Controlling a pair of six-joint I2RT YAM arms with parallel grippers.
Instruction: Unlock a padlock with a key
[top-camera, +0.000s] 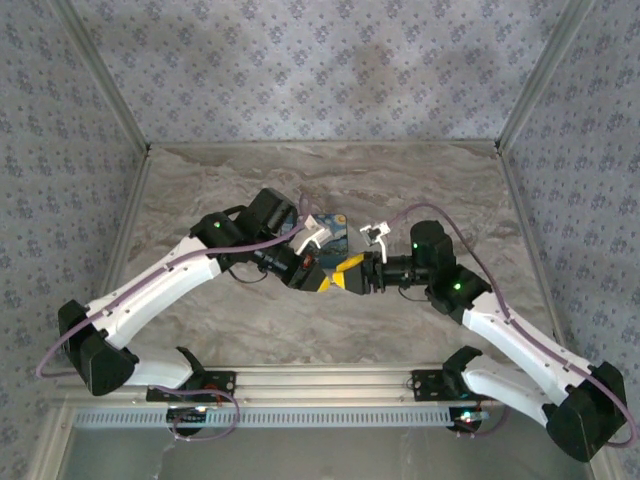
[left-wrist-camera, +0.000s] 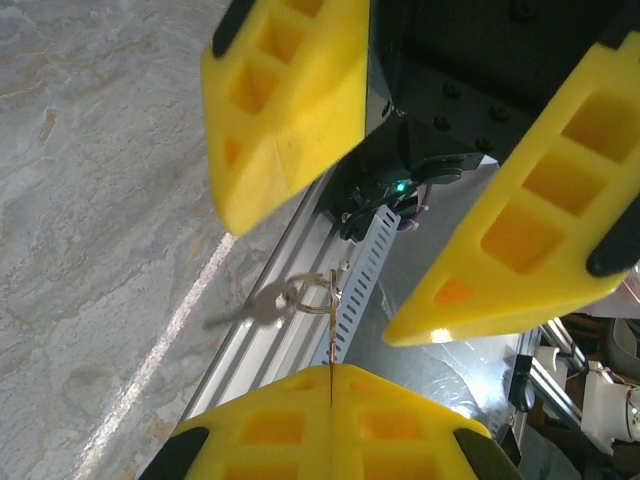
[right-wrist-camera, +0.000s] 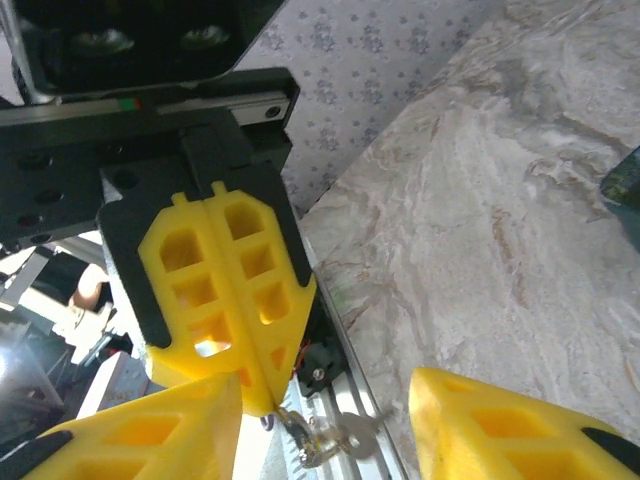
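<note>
My left gripper (top-camera: 320, 279) (left-wrist-camera: 331, 372) is shut on the key (left-wrist-camera: 331, 352), which shows as a thin brass blade seen edge-on, sticking out from between the closed yellow fingers. A metal ring (left-wrist-camera: 312, 293) hangs from it with a second silver key (left-wrist-camera: 262, 306). My right gripper (top-camera: 351, 271) (right-wrist-camera: 325, 395) faces the left one tip to tip, held above the table. It is open, with one of its fingers (left-wrist-camera: 290, 90) on each side of the left fingertips (right-wrist-camera: 235, 300). The ring with the second key sits between the right pads. The padlock is out of view.
A blue swirl-painted box (top-camera: 336, 229) lies on the marble table (top-camera: 250, 330) just behind the two grippers, and its corner (right-wrist-camera: 625, 185) shows at the right edge of the right wrist view. An aluminium rail (top-camera: 330, 378) runs along the near edge. Patterned walls close three sides.
</note>
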